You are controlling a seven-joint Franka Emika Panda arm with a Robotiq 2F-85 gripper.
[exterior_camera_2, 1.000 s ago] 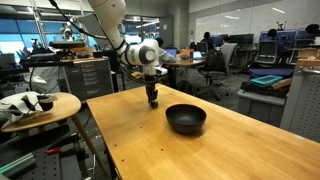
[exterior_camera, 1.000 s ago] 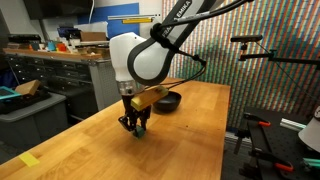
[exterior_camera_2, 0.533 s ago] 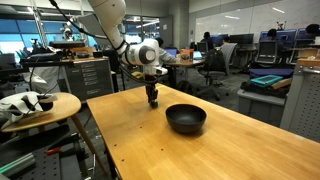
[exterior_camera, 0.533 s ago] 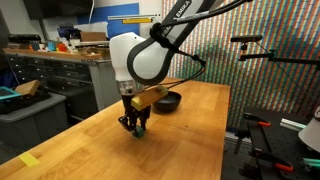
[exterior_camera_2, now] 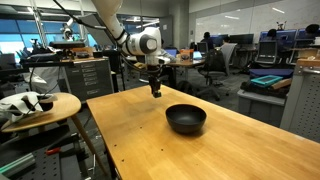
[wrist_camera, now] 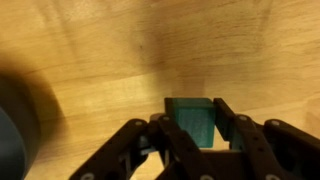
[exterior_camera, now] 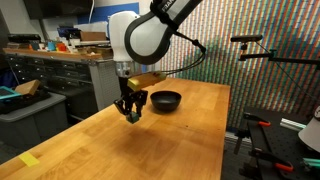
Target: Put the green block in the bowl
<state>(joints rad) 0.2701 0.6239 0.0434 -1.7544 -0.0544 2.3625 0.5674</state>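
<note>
We see the green block (wrist_camera: 190,122) most clearly in the wrist view, sitting squarely between the two dark fingers (wrist_camera: 228,125) of the gripper (wrist_camera: 192,110). The jaws are drawn in against its opposite sides, open only as wide as the cube itself, so the gripper has a firm hold of it. In an exterior view the block (exterior_camera: 133,117) shows only as a small green spot at the fingertips of the gripper (exterior_camera: 131,114), which hangs in the air, clear of the wooden table (exterior_camera: 195,140), with the cube not touching the surface. The bowl (exterior_camera: 165,100) stands on the table just beyond the gripper in that view, black and glossy, with nothing in it that we can make out. In the exterior view from the opposite side, the gripper (exterior_camera_2: 156,92) points straight down above the table (exterior_camera_2: 210,155), and the bowl (exterior_camera_2: 186,119) lies nearer the camera and off to one side of it, apart from the fingers. At the left edge of the wrist view we see a dark blurred shape, and we cannot tell for sure what it is. A flat yellow piece (exterior_camera: 28,160) lies near a corner of the table, well apart from the gripper and the bowl.
</note>
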